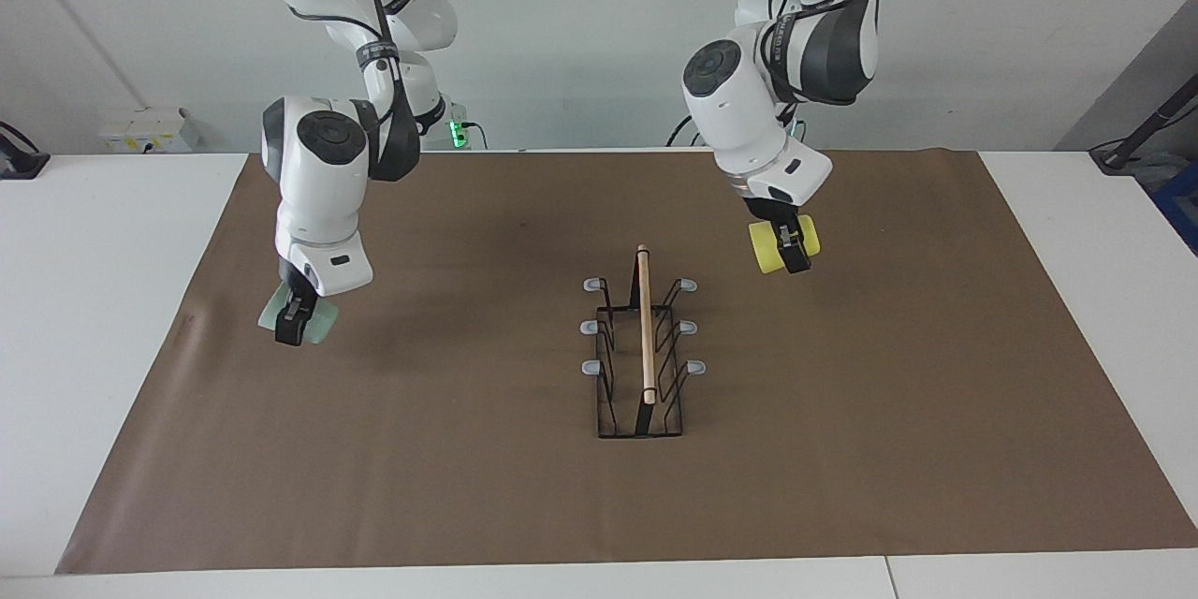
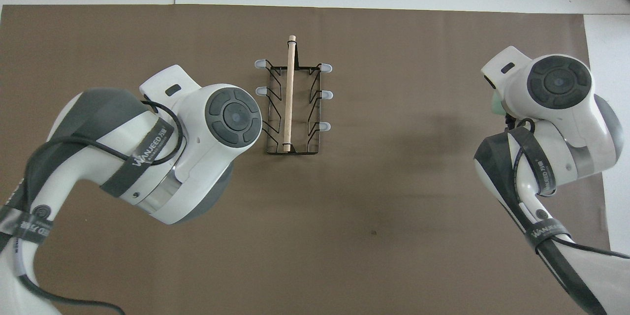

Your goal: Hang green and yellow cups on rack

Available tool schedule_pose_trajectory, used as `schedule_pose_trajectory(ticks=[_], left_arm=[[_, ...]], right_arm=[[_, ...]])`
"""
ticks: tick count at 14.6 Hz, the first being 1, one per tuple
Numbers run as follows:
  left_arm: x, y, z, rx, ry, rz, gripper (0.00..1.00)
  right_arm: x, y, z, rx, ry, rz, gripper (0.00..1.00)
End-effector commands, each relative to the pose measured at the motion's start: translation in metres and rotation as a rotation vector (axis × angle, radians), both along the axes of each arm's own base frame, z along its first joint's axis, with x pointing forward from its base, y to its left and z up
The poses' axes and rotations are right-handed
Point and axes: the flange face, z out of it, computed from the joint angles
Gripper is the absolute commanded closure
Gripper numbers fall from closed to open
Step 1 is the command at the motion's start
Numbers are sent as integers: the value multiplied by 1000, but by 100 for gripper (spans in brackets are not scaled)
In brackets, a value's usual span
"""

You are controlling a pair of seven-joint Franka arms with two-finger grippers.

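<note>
yellow cup (image 1: 782, 244) clamped in left gripper (image 1: 796, 260), green cup (image 1: 301, 321) in right gripper (image 1: 290, 333).

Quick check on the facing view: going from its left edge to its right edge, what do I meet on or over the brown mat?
Right gripper shut on the green cup → rack, all prongs bare → left gripper shut on the yellow cup.

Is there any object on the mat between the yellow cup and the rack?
No. In the facing view the left gripper holds the yellow cup in the air beside the rack; only bare brown mat lies between them.
</note>
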Motion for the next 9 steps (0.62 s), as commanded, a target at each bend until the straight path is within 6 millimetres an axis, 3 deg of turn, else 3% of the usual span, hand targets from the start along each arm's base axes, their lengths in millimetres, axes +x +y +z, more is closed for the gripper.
schedule_pose_trajectory(ticks=[1,3,9], left_arm=[[0,-20,-16,113,8,28,100],[4,-32,-7,156,10,58,100],[2,-66,-13,297,-15,106,100]], right_arm=[[-6,3,20,109,22,-56,100],[-10,7,25,246,34,-135,100],[-12,21,45,601,17,-297,100]])
